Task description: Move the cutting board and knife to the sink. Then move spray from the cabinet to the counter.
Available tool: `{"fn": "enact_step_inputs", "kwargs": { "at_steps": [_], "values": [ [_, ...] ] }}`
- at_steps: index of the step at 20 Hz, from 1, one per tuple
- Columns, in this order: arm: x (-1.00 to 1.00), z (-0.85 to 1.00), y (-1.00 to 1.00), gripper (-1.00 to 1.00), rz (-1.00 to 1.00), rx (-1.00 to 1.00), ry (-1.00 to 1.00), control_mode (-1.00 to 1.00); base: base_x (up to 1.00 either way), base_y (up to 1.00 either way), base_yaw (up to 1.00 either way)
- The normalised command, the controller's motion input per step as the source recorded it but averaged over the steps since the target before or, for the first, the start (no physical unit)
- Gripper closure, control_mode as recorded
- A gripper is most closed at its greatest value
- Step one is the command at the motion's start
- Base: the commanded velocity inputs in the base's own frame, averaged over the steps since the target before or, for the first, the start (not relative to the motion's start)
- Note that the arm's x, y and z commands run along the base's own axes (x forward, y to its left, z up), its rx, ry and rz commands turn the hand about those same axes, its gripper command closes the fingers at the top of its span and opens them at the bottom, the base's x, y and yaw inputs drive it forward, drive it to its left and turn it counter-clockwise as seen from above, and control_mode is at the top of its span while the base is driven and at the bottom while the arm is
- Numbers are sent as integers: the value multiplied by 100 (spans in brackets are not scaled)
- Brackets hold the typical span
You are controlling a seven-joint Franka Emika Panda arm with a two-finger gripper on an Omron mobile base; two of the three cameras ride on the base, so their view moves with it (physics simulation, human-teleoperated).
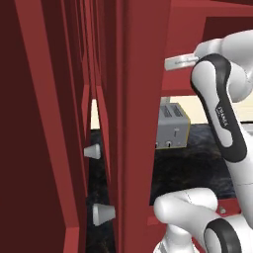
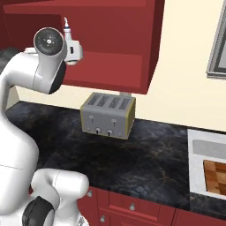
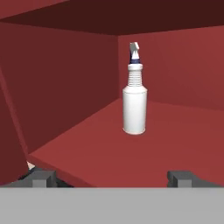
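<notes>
Red walls of the cabinet enclose the open shelf where the spray stands upright, toward the back corner and well clear of both side walls. Seen from the hand camera, the hand sits at the shelf's front lip with its 2 fingertips spread wide, nothing between them, and the bottle still well ahead. In the right base view the arm is raised to the cabinet, with the bottle's nozzle just above the wrist. Below, the black counter carries a toaster, and the board already lies in the sink at the right edge.

The step in hand looks like the reach for the spray. The bottle is tall and narrow, so a fingertip nudging it off-centre could tip it against the back wall. The shelf opening is tight, and the wrist could clip its edge. Closing high on the ribbed neck could let it slip.
</notes>
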Motion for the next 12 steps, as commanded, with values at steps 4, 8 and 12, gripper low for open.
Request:
{"fn": "enact_step_inputs", "kwargs": {
  "at_steps": [4, 8, 12],
  "values": [
    [48, 16, 1, -100, 0, 0, 5, -100, 0, 0, 0],
    [50, 12, 9, -100, 0, 0, 4, -100, 0, 0, 0],
    [40, 7, 21, -100, 0, 0, 2, -100, 0, 0, 0]
  ]
}}
